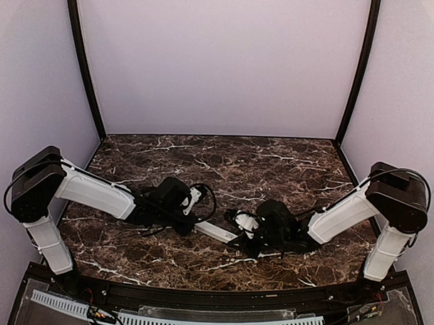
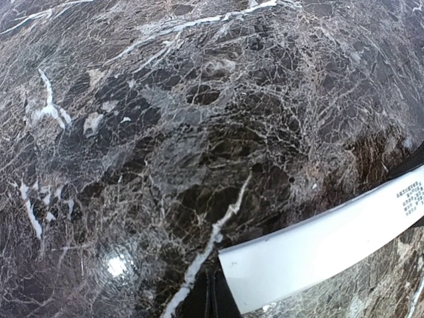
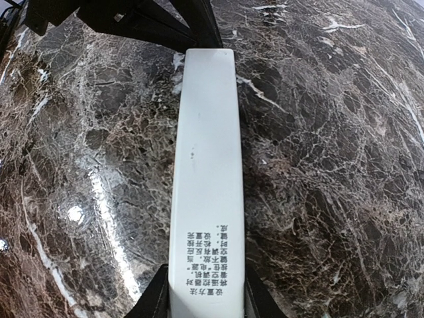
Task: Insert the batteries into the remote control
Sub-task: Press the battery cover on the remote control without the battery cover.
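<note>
The remote control point(image 1: 216, 232) is a slim white bar lying back-up on the marble table point(image 1: 224, 163), between my two grippers. In the right wrist view the remote point(image 3: 207, 152) runs away from the camera, with its printed label near my fingers. My right gripper point(image 3: 205, 295) is shut on the label end, a black finger point(image 3: 154, 299) on each side; it also shows in the top view point(image 1: 248, 237). My left gripper point(image 2: 215, 295) has its fingers together, tips at the remote's other end point(image 2: 318, 248); it also shows in the top view point(image 1: 189, 223). No batteries are in view.
The dark marble table top point(image 2: 165, 132) has pale lavender walls on three sides. Black posts point(image 1: 83, 65) stand at the back corners. The left gripper's black body point(image 3: 152, 20) sits over the remote's far end in the right wrist view.
</note>
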Controlling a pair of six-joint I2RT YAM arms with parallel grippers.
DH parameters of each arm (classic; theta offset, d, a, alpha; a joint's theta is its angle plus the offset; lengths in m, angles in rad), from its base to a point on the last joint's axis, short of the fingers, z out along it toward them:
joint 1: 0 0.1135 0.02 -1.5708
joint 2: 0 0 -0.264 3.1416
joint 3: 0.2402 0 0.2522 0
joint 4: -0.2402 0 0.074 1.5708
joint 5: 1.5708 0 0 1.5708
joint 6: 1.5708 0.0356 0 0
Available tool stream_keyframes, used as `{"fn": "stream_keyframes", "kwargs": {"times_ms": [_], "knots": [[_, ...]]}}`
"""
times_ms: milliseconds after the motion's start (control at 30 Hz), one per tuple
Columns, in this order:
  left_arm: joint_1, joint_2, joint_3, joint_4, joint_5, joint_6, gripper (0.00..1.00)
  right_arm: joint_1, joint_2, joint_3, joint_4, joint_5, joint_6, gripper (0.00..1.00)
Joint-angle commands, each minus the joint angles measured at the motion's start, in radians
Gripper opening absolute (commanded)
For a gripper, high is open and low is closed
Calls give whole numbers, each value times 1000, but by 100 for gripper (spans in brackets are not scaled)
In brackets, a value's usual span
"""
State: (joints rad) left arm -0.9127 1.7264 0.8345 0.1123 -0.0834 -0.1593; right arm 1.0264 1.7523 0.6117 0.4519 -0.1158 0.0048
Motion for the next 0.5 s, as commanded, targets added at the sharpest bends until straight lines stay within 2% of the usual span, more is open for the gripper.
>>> {"fn": "stream_keyframes", "kwargs": {"times_ms": [0, 467], "knots": [[-24, 5, 20, -45, 1, 22, 0, 24, 76, -15, -198, -34, 8, 18], [-81, 51, 63, -106, -1, 94, 0, 24, 90, -4, -206, -45, 0, 15]]}}
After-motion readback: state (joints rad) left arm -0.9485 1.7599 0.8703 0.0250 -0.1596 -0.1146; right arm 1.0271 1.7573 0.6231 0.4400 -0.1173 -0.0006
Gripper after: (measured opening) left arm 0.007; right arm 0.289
